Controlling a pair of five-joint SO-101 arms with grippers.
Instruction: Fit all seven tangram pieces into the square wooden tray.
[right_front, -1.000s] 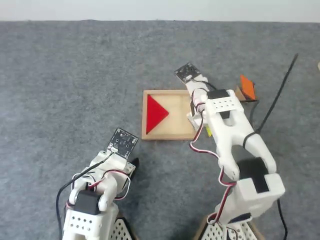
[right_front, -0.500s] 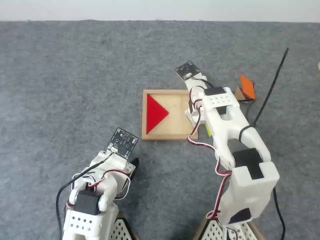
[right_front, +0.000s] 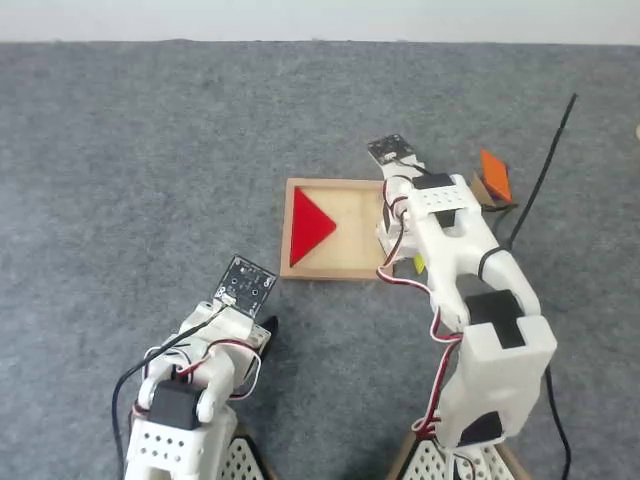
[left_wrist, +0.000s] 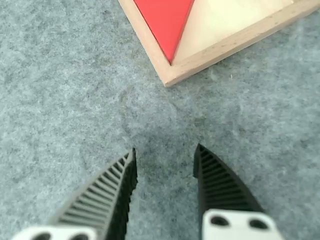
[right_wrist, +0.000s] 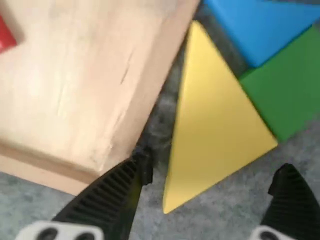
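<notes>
The square wooden tray (right_front: 335, 272) lies mid-table with a red triangle (right_front: 310, 225) in its left half. My right arm (right_front: 440, 215) hangs over the tray's right edge. In the right wrist view my right gripper (right_wrist: 215, 170) is open, its fingers (right_wrist: 117, 192) either side of a yellow triangle's (right_wrist: 215, 120) tip. That triangle lies on the mat against the tray wall (right_wrist: 150, 95), beside a blue piece (right_wrist: 255, 25) and a green piece (right_wrist: 287, 85). An orange piece (right_front: 494, 174) sits farther right. My left gripper (left_wrist: 165, 152) is open over bare mat near the tray corner (left_wrist: 172, 75).
Grey felt mat (right_front: 150, 150) covers the table, with wide free room left of and behind the tray. A black cable (right_front: 545, 165) runs along the right side near the orange piece. The left arm (right_front: 200, 380) sits at the front left.
The right arm's wrist has come down slightly beside the tray's right edge. The left arm and the red triangle have not moved.
</notes>
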